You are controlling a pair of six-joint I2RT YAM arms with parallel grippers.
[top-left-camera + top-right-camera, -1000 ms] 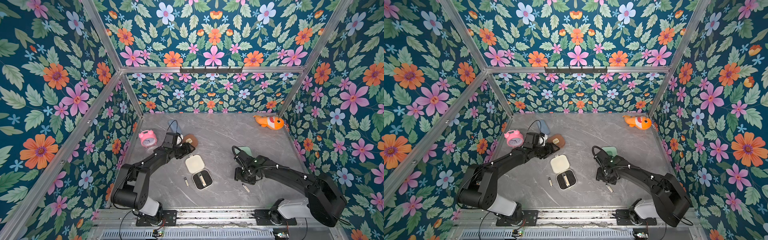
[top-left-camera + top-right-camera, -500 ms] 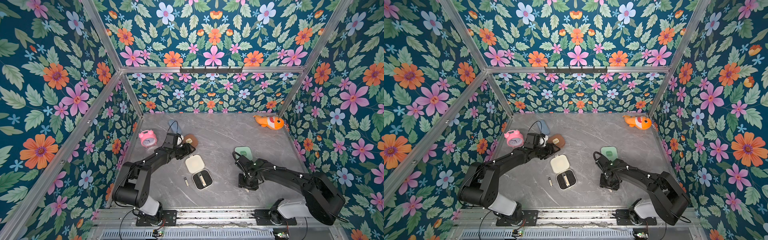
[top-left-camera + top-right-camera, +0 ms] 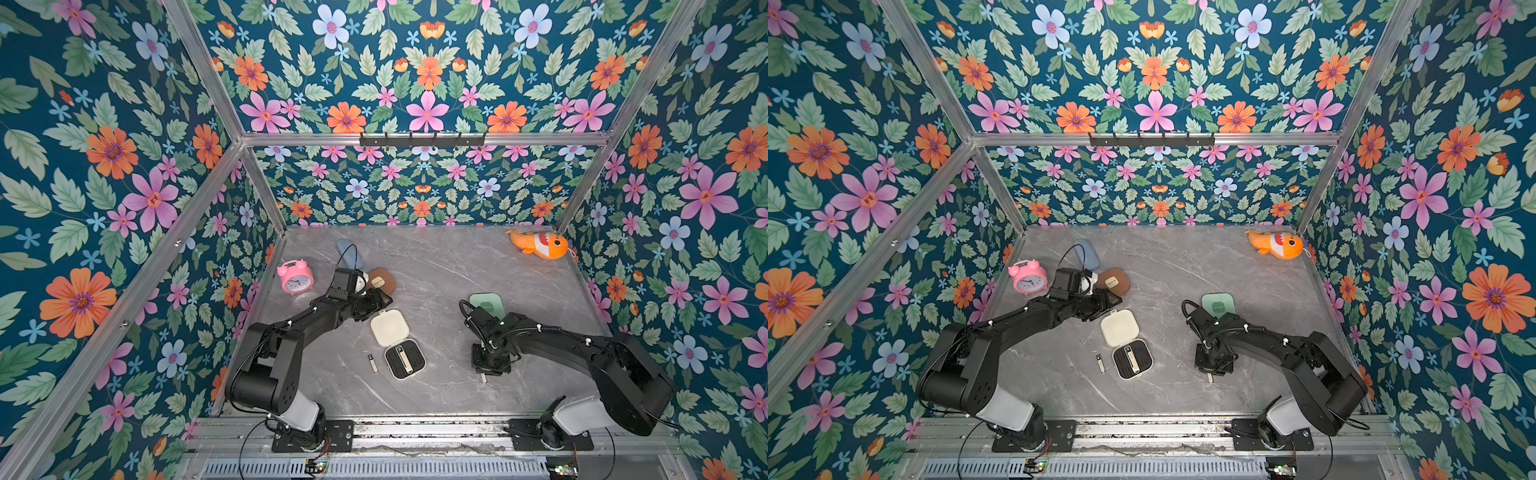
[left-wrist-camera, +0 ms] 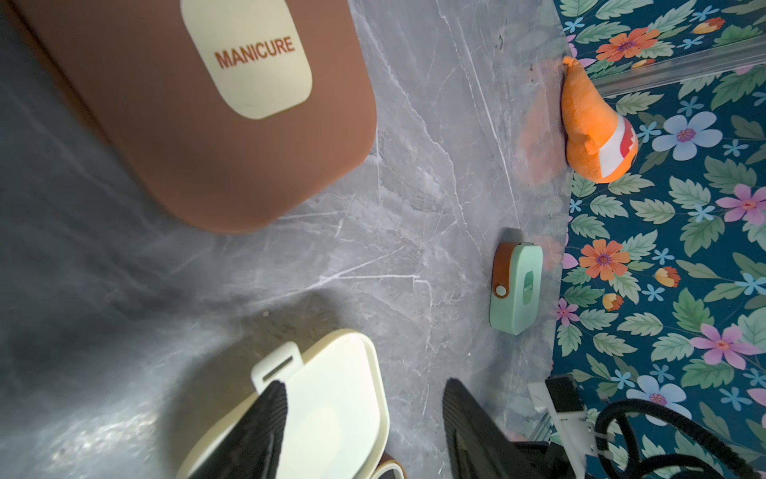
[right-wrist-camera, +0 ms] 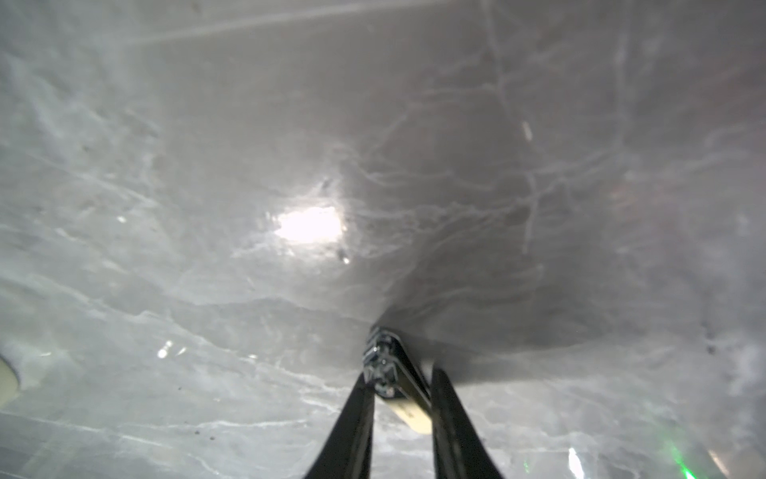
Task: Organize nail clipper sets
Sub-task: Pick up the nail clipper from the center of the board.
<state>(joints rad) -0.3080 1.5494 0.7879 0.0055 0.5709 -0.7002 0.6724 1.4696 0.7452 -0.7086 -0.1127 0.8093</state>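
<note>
Right claw [image 5: 401, 375] pinches a slim beige-and-silver nail clipper [image 5: 410, 408] on the grey marble desk [image 5: 207, 166]; left claw [image 4: 364, 385] hangs half-open, empty, over the cream hinged case [image 4: 327, 414].

text: MANICURE | on: cream label [image 4: 248, 58] of brown case [image 4: 199, 137] | mint case [image 4: 516, 286] label: too small to read

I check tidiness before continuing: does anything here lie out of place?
Yes. One clipper lies loose on the table beside the open cream case, outside its insert. A second clipper lies on the table between the fingers of the right gripper.
</note>
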